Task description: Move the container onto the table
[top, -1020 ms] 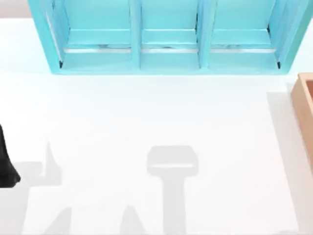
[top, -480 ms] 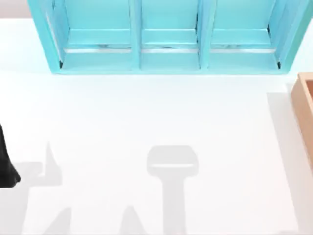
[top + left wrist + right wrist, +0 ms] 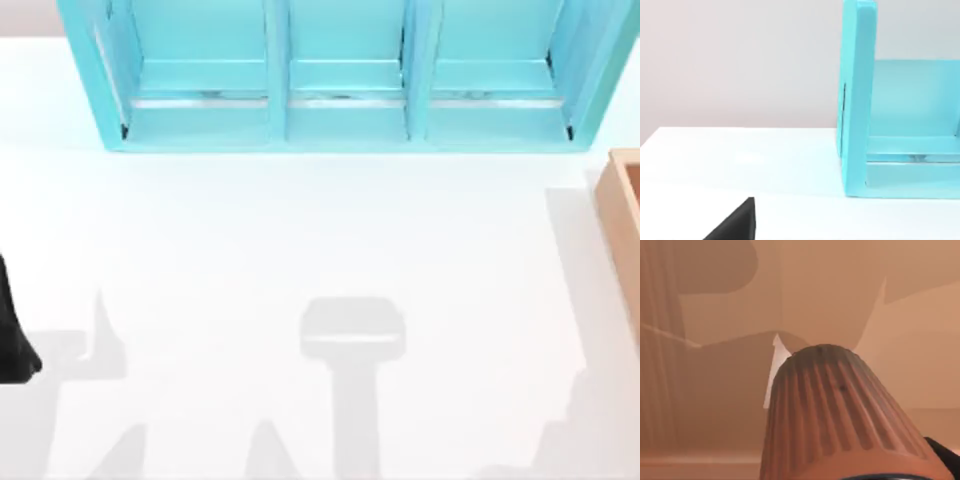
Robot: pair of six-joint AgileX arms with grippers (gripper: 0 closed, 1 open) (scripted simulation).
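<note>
- Top view: the table carries no container. The shelf stands along the far edge, and the box sits at the right edge, cut off by the frame.
- Top view, left side: the left arm is a dark shape parked at the left edge, unmoved from half a second ago.
- Top view, change: the shadow at the near right corner has grown a stepped outline. Half a second ago it was a plain straight band. Shelf, box and the other shadows are as before.
- Judgement: something on the right is moving above the table, most likely the right arm at work over the box. The transfer has probably begun, but nothing has been placed yet.
- Left wrist view: the shelf's end wall and one compartment stand on the table. A black wedge, probably part of the left gripper, intrudes at the frame edge. Whether that claw is apart or together cannot be told.
- Right wrist view: the container is very close to the camera, ribbed side showing, with the box's tan walls all round it. It is still inside the box.
- Right wrist view, claw: whether the right gripper is apart or clamped on the container cannot be told.
</note>
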